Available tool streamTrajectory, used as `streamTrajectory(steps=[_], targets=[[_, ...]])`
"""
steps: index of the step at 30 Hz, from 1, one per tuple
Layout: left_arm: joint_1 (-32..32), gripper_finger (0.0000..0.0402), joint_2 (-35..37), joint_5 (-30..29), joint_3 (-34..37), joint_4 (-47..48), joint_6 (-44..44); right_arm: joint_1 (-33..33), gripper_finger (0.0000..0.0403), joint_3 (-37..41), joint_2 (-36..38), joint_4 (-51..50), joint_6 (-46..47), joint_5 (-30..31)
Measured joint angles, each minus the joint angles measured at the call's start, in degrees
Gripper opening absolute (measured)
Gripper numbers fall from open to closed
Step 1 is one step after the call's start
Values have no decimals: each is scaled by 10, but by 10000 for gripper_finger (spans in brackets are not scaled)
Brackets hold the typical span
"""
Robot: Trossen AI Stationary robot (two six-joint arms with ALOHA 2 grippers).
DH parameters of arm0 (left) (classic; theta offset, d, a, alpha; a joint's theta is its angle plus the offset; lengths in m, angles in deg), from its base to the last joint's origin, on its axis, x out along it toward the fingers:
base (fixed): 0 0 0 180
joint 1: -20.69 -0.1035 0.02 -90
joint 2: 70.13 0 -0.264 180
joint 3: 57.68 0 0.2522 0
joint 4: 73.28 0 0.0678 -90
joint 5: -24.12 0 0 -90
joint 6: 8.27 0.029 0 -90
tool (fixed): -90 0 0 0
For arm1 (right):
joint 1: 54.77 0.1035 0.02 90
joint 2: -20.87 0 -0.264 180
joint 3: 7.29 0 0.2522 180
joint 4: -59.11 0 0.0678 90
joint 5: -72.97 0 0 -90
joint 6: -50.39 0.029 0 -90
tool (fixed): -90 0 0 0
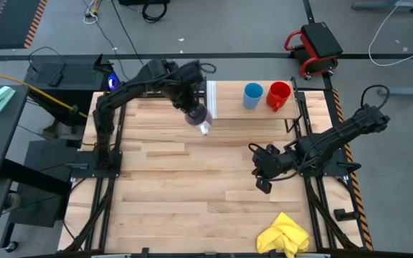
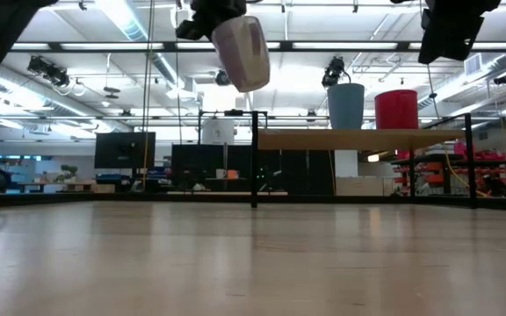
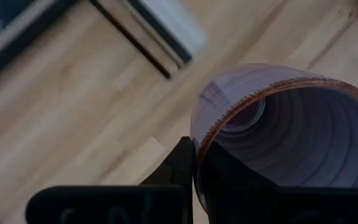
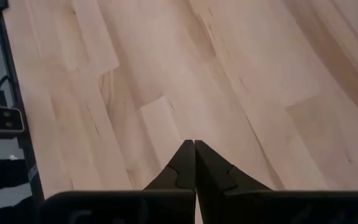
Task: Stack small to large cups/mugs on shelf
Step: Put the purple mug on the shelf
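Overhead, left tool (image 1: 196, 115) grasping purple mug (image 1: 200, 118), handle visible, right tool (image 4: 194, 163) clenched, empty.

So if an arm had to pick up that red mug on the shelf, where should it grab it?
Probably by the rim, coming straight down from above. The red mug stands upright and open-topped on the shelf, so one finger could go inside the wall and one outside. The blue cup stands close beside it, so the side facing away from that cup looks safest.
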Motion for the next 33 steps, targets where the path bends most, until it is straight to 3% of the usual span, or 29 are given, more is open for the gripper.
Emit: streamTrajectory(steps=[3,11,15,20,33], targets=[[-18,18,0,17,10,-44,2,5,2,0,3,-15,0,-1],[-47,18,-4,21,11,-44,7,10,2,0,4,-27,-12,0],[-50,18,-4,19,11,-65,9,-2,2,0,4,-27,-18,34],[-50,18,-8,19,11,-71,9,-46,1,0,10,-37,-25,87],[-55,18,-22,17,11,-140,56,-212,0,-61,36,39,-132,89]])
